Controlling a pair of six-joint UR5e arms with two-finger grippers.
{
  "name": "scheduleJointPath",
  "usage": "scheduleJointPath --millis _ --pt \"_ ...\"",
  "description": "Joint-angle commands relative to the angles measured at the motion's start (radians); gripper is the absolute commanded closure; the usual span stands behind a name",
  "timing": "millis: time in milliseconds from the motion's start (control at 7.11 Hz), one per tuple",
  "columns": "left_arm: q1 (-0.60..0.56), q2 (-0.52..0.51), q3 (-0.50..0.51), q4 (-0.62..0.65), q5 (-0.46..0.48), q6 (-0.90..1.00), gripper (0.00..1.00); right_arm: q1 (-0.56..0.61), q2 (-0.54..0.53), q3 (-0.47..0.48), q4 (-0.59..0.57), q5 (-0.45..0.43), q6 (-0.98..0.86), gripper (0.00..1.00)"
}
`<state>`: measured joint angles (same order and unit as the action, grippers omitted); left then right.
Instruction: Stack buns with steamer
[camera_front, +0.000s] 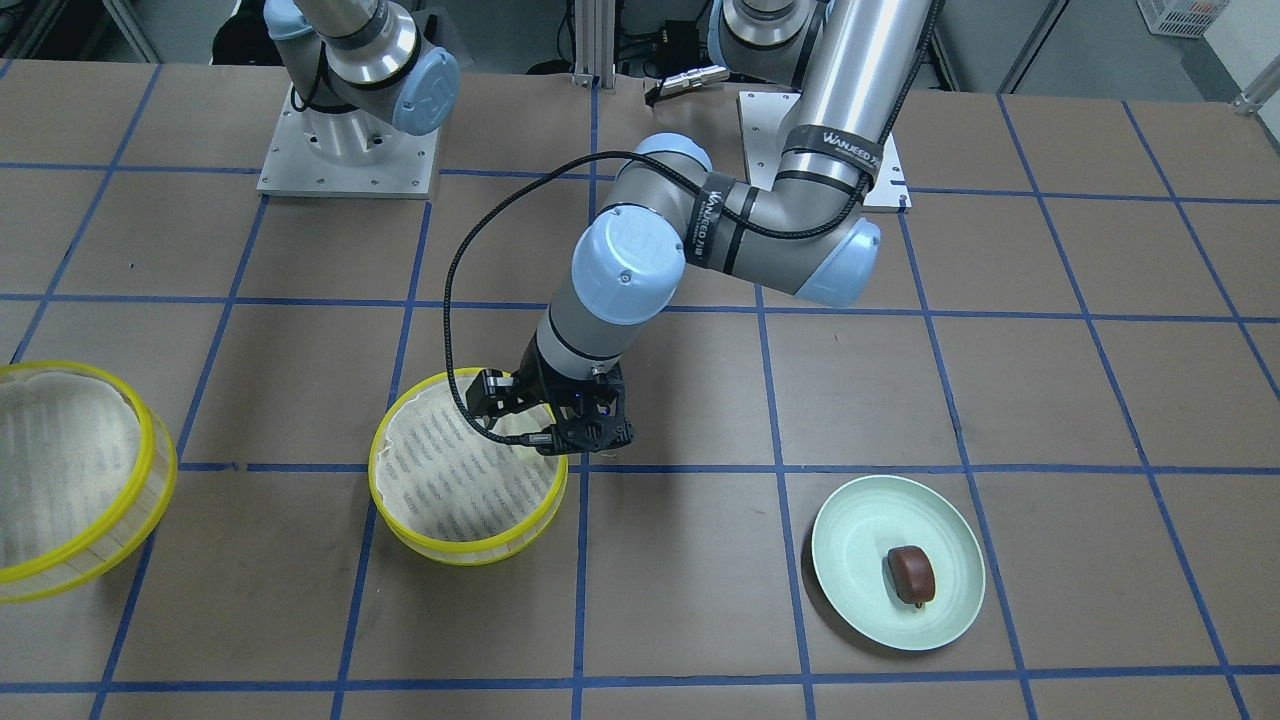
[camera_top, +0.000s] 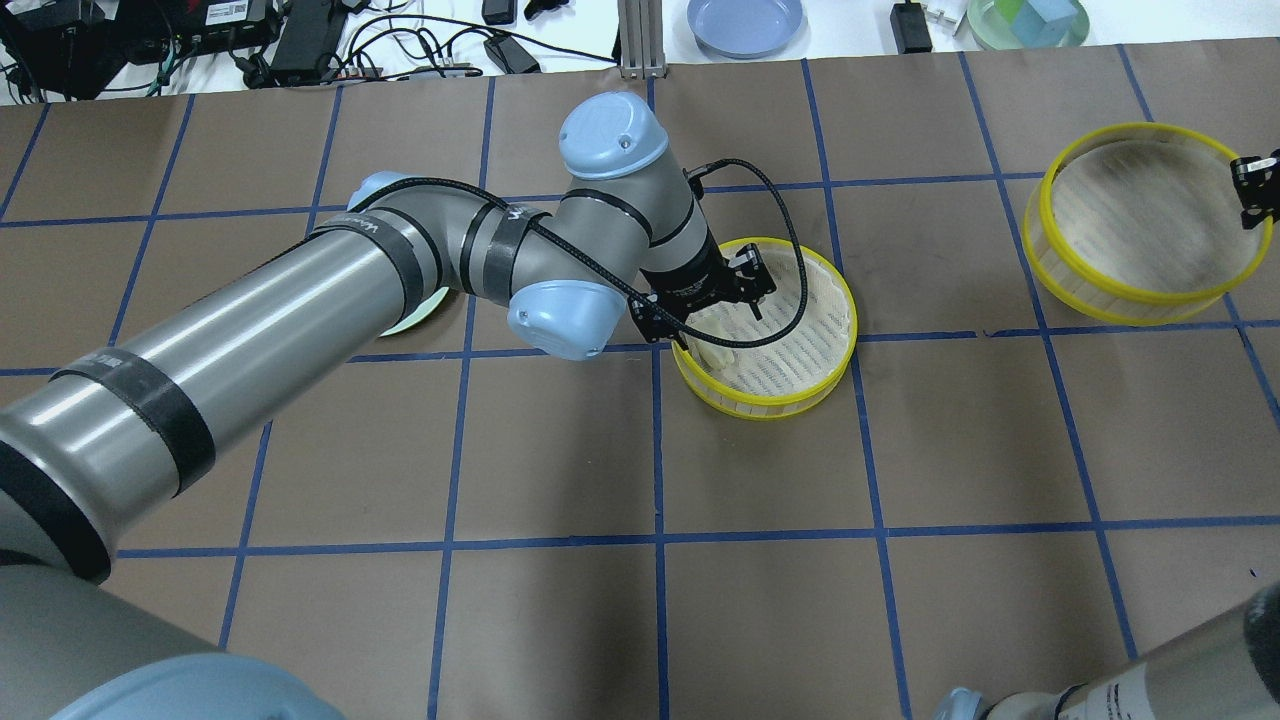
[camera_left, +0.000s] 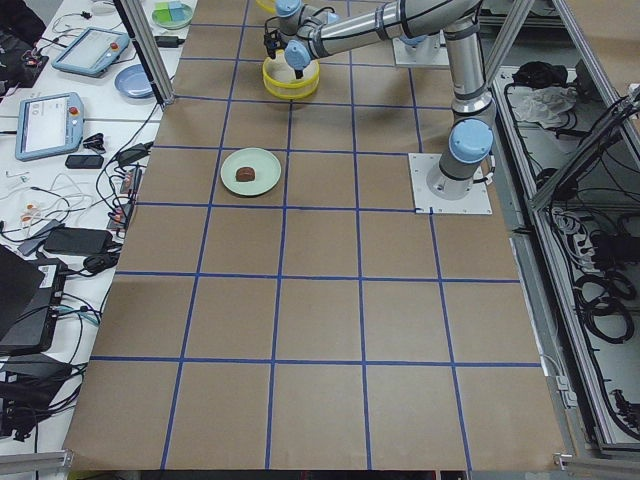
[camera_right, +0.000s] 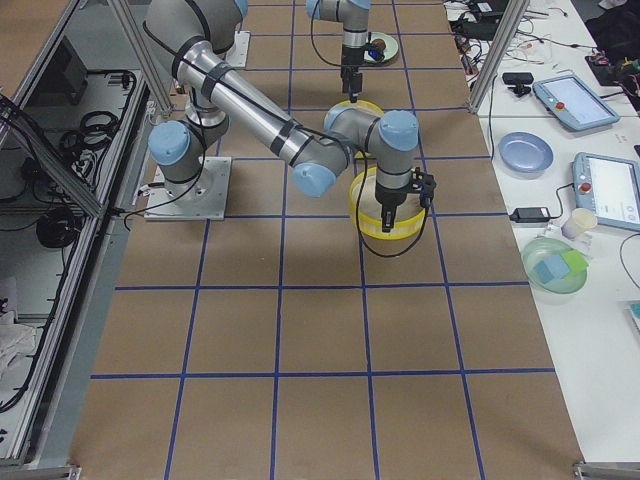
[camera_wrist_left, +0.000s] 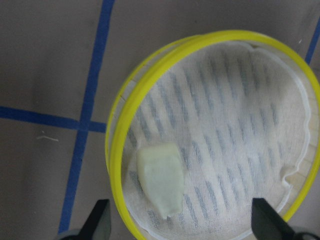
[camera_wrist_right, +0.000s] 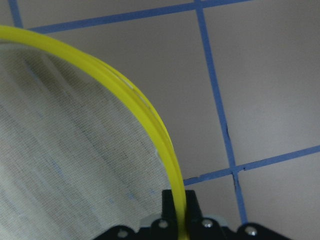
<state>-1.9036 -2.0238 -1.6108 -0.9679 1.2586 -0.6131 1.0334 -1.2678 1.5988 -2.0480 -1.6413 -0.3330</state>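
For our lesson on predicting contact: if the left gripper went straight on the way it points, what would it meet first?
Probably the cream-white bun, lying in the steamer tray below the left gripper, between its open jaws; depth is unclear.

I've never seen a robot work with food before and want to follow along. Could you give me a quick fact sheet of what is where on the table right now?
left gripper: open, just above the centre tray
white bun: lying on the cloth inside the centre tray, not held
brown bun: alone on the green plate
right gripper: shut on the yellow rim of the second tray
second tray: no bun visible inside; well apart from the centre tray
stacking: not yet done
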Motion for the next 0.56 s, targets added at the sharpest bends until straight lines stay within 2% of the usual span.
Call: scheduleJointPath --millis 0,141,422 --pt "0.111 0.057 0.011 -0.056 0.017 0.173 0.02 0.124 -0.061 0.006 0.119 0.012 0.205 1.0" --pt "0.151 0.079 0.014 -0.084 0.107 0.259 0.01 0.178 -0.067 0.032 0.144 0.03 0.279 1.0" --pt "0.268 0.111 0.014 -0.164 0.218 0.514 0.0 0.339 -0.114 0.105 0.14 0.028 0.49 1.0"
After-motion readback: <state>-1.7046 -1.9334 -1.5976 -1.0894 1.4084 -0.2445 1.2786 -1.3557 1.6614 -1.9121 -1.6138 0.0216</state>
